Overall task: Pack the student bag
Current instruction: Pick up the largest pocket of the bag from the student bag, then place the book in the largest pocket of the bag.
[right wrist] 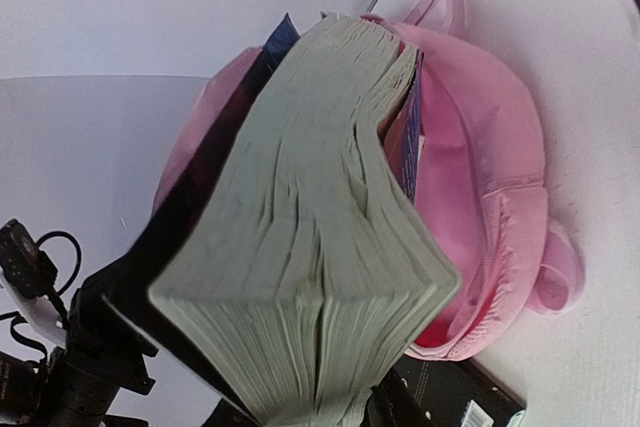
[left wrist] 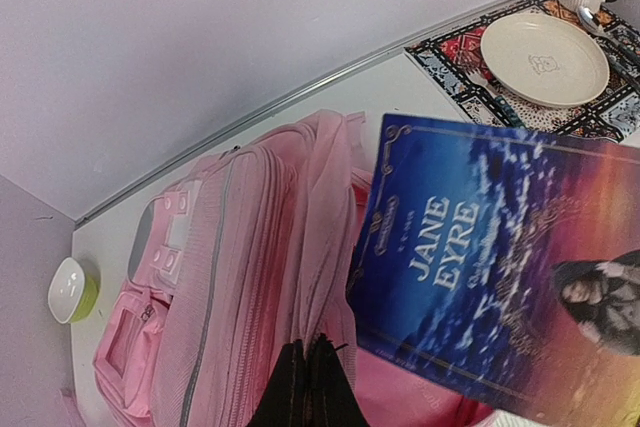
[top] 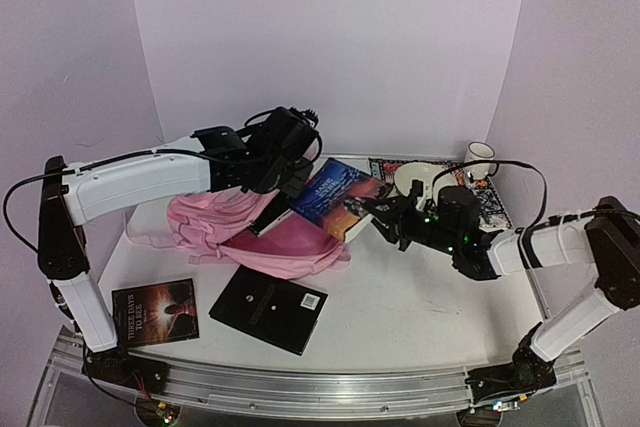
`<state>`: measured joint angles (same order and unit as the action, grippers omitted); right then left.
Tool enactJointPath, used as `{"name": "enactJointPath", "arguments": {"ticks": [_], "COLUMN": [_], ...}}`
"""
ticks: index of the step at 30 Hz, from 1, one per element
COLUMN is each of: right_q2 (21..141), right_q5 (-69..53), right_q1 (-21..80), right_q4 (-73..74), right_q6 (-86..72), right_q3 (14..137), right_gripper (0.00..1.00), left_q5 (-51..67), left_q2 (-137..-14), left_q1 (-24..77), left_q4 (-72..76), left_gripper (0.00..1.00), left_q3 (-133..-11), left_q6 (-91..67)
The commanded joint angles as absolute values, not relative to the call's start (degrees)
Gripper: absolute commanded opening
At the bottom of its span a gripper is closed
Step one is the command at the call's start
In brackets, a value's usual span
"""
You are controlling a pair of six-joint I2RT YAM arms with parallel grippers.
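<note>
The student bag (top: 250, 232) lies pink and slumped on the table at centre left. In the left wrist view its zipped pockets (left wrist: 220, 277) face up. My left gripper (left wrist: 307, 355) is shut on a fold of the bag's pink fabric by the opening, seen from above at the bag's top edge (top: 272, 185). A thick blue "Jane Eyre" book (top: 335, 197) is clamped by my right gripper (top: 382, 215), its far end at the bag's mouth. In the right wrist view the book's page edges (right wrist: 310, 247) fill the middle and hide the fingers. The bag's pink interior (right wrist: 470, 197) lies just behind.
A black book (top: 268, 312) and a dark "Three Days" book (top: 155, 313) lie near the front. At the back right a placemat (top: 495, 209) carries a plate (top: 420, 179) and mug (top: 480, 159). A small green-and-white bowl (left wrist: 70, 290) stands beyond the bag.
</note>
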<state>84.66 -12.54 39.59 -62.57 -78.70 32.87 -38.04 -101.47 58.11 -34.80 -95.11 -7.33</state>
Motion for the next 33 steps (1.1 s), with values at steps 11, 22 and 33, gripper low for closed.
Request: {"name": "enactJointPath", "arguments": {"ticks": [11,22,33], "right_q2": [99.5,98.1,93.8], "right_q5": [-13.4,-14.6,-16.7], "right_q1": [45.6,46.5,46.5], "right_q4": [-102.7,-102.7,-102.6], "right_q6": [-77.6,-78.9,-78.1], "right_q3": [53.4,55.8,54.0], "right_gripper": [0.0,0.0,0.0], "left_q5": [-26.1,-33.8,-38.6], "left_q2": [-96.6,-96.0,-96.7], "left_q1": [58.6,58.4,55.4], "left_q4": [-27.3,-26.0,-26.6], "left_gripper": [0.0,0.0,0.0], "left_q3": [-99.5,-97.0,-95.6], "left_q6": [-9.8,-6.8,-6.2]}}
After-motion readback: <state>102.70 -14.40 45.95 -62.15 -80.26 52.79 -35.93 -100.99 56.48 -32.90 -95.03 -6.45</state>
